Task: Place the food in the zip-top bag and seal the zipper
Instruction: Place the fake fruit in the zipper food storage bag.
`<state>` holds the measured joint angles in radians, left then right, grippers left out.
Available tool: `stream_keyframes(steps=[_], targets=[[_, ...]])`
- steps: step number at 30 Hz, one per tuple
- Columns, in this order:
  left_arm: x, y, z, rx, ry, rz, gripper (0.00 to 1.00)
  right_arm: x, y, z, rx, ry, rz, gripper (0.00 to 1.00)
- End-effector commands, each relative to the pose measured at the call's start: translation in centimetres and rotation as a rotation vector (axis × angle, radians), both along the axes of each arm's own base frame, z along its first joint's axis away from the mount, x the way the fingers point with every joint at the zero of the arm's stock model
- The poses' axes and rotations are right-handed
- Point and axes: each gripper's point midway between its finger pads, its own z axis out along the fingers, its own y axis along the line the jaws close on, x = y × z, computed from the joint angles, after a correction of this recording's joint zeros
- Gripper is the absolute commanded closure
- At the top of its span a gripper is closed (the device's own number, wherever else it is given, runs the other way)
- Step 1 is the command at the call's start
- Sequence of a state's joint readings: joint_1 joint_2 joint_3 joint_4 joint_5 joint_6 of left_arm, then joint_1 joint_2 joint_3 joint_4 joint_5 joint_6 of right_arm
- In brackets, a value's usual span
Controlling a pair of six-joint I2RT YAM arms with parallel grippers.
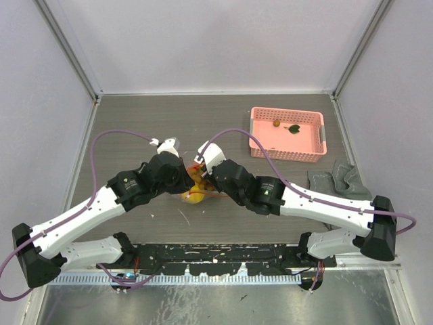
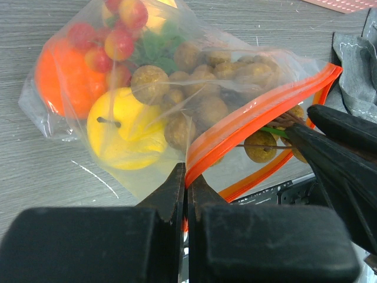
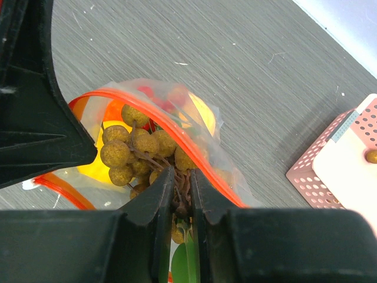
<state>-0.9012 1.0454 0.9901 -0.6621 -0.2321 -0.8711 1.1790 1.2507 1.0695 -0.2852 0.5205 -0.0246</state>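
From above, your arms hide most of the bag [image 2: 141, 177]; the left gripper [image 2: 187, 177] pinches its zipper [image 2: 259, 112], and the right gripper [image 3: 181, 177] pinches the brown bunch [image 3: 126, 150].

Tight at centre: left gripper [image 2: 187, 180] clamped on the clear plastic zip-top bag [image 2: 147, 118], right gripper [image 3: 181, 187] pinching the bunch of small brown balls [image 3: 132, 150] at its mouth. Plenty of room over the grey wood-grain table [image 1: 135, 115] behind and left. Far right, pink plastic lattice basket [image 1: 287, 133] and crumpled grey cloth [image 1: 338, 181]; narrow lane between them, probably.
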Motion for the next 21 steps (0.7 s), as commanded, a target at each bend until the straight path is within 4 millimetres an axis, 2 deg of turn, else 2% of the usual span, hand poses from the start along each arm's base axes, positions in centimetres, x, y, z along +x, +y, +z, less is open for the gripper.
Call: stream_keyframes(steps=[1,5,9,13,16,21], targets=[[0.4,-0.6,1.9,-0.059,-0.066,-0.02,1.0,0.9,-0.5,1.0,-0.005,-0.032,-0.075,1.0],[0.2,-0.8,2.2,-0.074,-0.07,-0.03,1.0,1.7,-1.4,2.2,0.03,-0.063,-0.161,1.0],[0.0,-1.3,2.5,-0.101,-0.069,-0.05,1.0,2.0,-0.8,4.8,0.158,-0.104,-0.178,1.0],[-0.2,-1.7,3.1,-0.117,-0.073,-0.07,1.0,2.4,-0.2,6.1,0.216,-0.183,-0.185,1.0],[-0.2,-1.9,3.5,-0.129,-0.076,-0.084,1.0,2.9,-0.4,5.7,0.173,-0.246,-0.215,1.0],[-0.6,-2.6,3.8,-0.192,-0.077,-0.101,1.0,3.9,-2.0,4.6,0.156,-0.377,-0.31,1.0]])
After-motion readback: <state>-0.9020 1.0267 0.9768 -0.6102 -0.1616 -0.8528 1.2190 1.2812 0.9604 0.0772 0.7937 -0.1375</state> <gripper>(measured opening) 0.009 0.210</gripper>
